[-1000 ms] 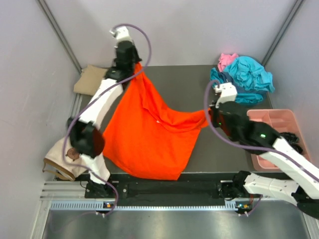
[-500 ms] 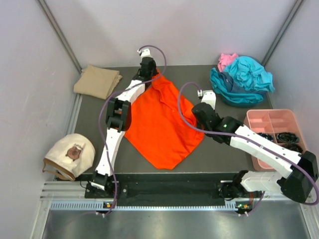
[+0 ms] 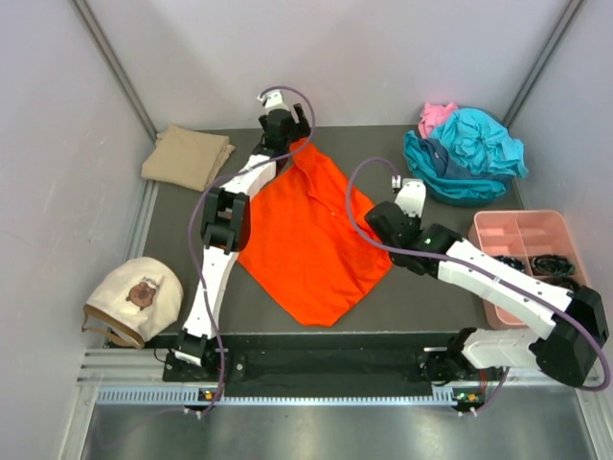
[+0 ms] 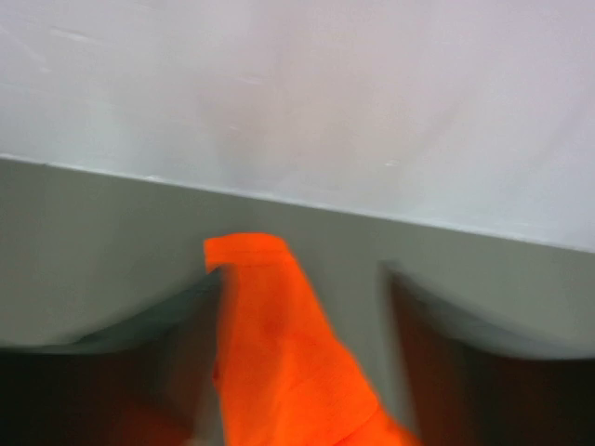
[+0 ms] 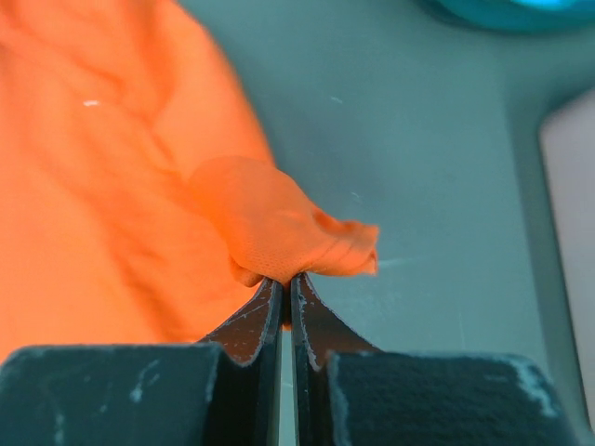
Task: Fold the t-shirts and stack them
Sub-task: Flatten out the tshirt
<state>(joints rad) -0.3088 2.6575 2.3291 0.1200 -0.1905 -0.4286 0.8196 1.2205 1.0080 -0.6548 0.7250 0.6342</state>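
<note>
Both arms point(image 3: 222, 225) point(image 3: 479, 273) outstretched over orange t-shirt point(image 3: 306, 240)

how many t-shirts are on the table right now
4 at least: orange shirt spread mid-table, tan shirt folded at the far left corner, pink shirt and teal shirt heaped at the far right. More teal ones may be hidden there.

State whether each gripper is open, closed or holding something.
Left gripper: open, orange t-shirt corner loose inside.
Right gripper: shut on a fold of the orange t-shirt.
</note>
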